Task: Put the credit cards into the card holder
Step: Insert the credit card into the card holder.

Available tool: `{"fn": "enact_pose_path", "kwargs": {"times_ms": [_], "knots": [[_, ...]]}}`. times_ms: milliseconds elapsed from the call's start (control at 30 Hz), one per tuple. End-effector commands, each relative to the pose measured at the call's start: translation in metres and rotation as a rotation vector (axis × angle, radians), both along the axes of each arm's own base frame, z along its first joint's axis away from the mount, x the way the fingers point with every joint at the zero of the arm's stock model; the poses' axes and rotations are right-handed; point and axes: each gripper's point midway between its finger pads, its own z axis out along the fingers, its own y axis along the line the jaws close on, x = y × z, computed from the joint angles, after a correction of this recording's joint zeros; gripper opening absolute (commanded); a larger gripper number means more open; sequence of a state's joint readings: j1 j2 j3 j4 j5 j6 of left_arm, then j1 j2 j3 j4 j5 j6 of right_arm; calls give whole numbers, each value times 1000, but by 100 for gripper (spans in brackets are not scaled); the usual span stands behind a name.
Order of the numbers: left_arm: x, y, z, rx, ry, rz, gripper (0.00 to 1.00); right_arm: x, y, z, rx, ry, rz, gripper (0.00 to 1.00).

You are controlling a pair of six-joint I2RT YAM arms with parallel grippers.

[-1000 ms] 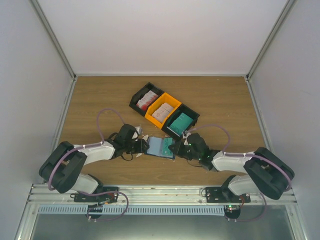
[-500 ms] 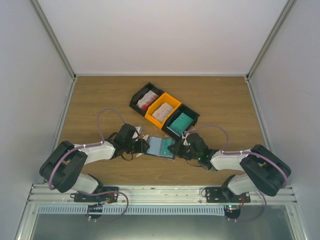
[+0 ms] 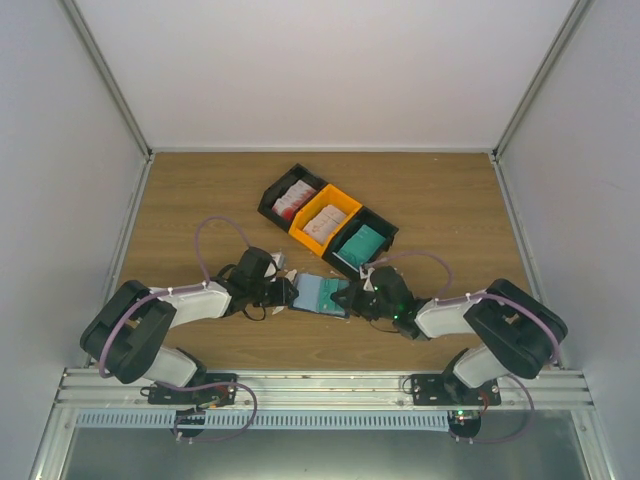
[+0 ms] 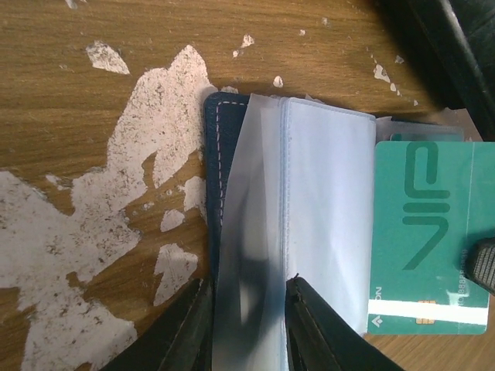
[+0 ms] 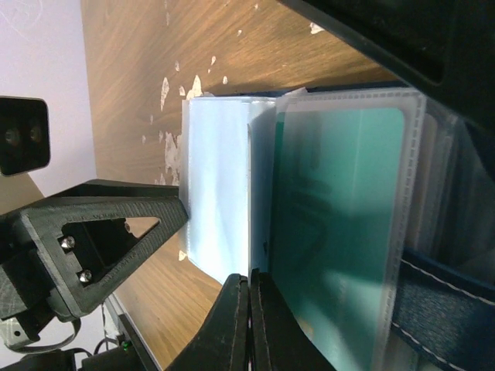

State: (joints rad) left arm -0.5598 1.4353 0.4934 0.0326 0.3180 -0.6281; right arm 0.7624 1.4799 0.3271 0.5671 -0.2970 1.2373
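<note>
My right fingers (image 5: 226, 325) are pressed together on the edge of the teal credit card (image 4: 429, 232), which lies partly over the open card holder (image 4: 213, 193). My left fingers (image 4: 313, 332) straddle its clear sleeve (image 4: 247, 232); I can't tell whether they grip it. The holder lies on the desk (image 3: 200, 200).

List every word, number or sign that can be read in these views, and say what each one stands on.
"VIP": large dark-green letters running sideways on the teal card.
Small print beside that card's white stripe: too small and partly cut off to read.
Red print on the white cards in the bins: too small to read.
The card holder: no text shows on it.
</note>
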Motion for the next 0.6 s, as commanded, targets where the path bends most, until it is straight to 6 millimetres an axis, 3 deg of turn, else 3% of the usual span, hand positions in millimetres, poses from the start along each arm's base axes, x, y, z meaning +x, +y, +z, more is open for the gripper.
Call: {"fn": "enact_pose_path", "kwargs": {"times_ms": [0, 567], "knots": [[-9, 7, -8, 14, 32, 1, 28, 5, 7, 7, 61, -4, -7, 1], [-14, 10, -11, 20, 32, -1, 25, 8, 5, -10, 33, 55, -48, 0]]}}
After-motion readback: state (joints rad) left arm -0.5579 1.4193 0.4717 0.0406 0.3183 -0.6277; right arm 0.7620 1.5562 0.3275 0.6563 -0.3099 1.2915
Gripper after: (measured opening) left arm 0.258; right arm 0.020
